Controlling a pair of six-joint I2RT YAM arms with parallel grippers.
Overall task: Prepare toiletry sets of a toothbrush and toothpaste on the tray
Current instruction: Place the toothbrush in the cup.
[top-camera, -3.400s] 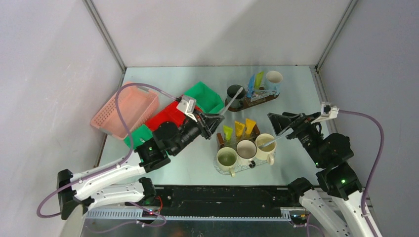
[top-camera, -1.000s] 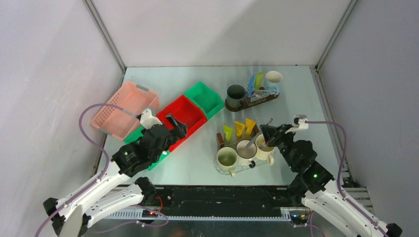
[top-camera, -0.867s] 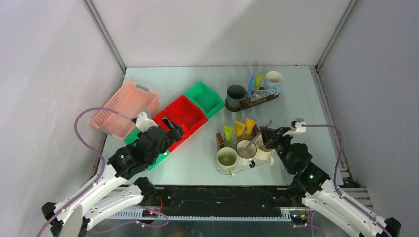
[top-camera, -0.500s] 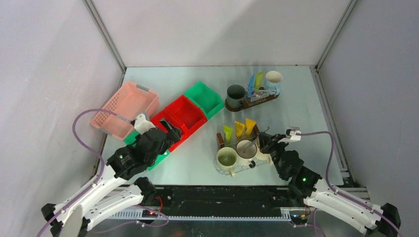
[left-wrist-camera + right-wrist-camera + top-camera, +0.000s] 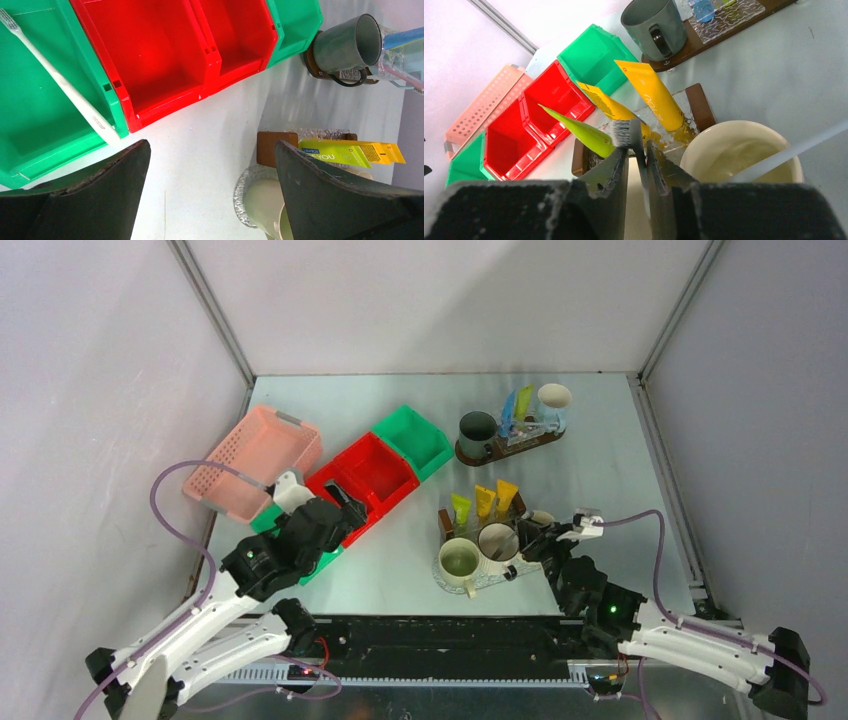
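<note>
- Right wrist view: the right gripper (image 5: 638, 148) had its jaws a narrow slit apart. The neck of a toothbrush (image 5: 622, 133) stood between them, bristles up. Whether they were pinching it, I could not tell.
- Behind it leaned three toothpaste tubes: one lime (image 5: 584, 132), one yellow (image 5: 608, 106) and one orange (image 5: 651, 97).
- The cream mug (image 5: 704, 142) just beside it held a second toothbrush (image 5: 794, 147).
- One dark mug (image 5: 654, 25) stood further back.
- Top view: within the last few seconds the right arm had sunk and drawn nearer its base, lowering the slanted brush into the white mug (image 5: 497, 543).
- That probably gave two of the three mugs on the near tray (image 5: 480, 587) a brush. The left mug (image 5: 458, 562) looked without one.
- The far tray (image 5: 540, 443) carried two mugs and two tubes, blue (image 5: 508, 412) and green (image 5: 524, 400).
- In all I counted five mugs, five tubes and one pink basket (image 5: 255, 460).
- The left gripper (image 5: 347, 508) had swung back from the far tray and hung over the bins.
- Left wrist view: its jaws gaped wide with nothing between them.
- Below lay one spare toothbrush (image 5: 60, 85) in a green bin (image 5: 30, 135).
- There were also two red compartments (image 5: 150, 55) and a second green bin (image 5: 295, 25).
- The spare brush was likely meant for the remaining mug.
</note>
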